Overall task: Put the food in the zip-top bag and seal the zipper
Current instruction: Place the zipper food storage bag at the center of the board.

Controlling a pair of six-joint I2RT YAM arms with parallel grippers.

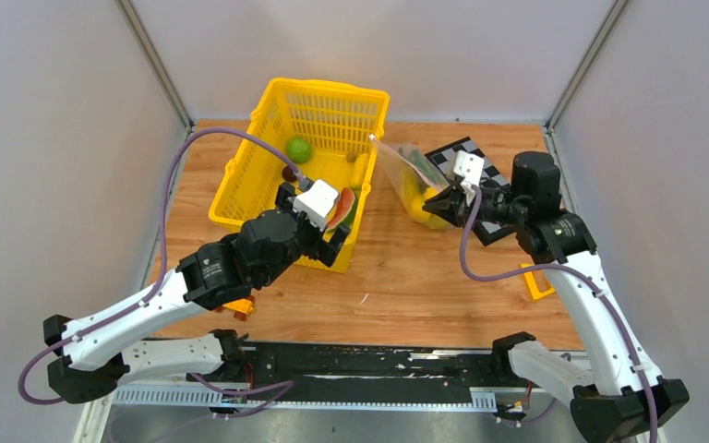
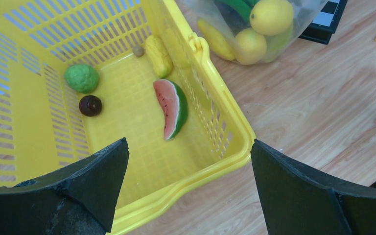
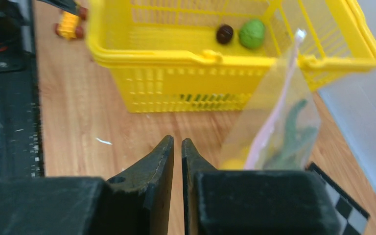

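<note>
While open over the basket (image 2: 227,128), left gripper (image 2: 188,143) clear above watermelon slice (image 2: 171,108).

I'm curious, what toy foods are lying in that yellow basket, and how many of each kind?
green ball: 1
dark ball: 1
small tan ball: 1
yellow piece: 1
watermelon slice: 1
Total: 5

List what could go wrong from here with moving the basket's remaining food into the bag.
1. The watermelon slice lies close to the yellow basket's side wall, so the open left gripper may strike the wall or shove the basket.
2. The right gripper is nearly closed beside the zip-top bag, with no film visibly pinched. The bag may slump and its mouth fold shut.
</note>
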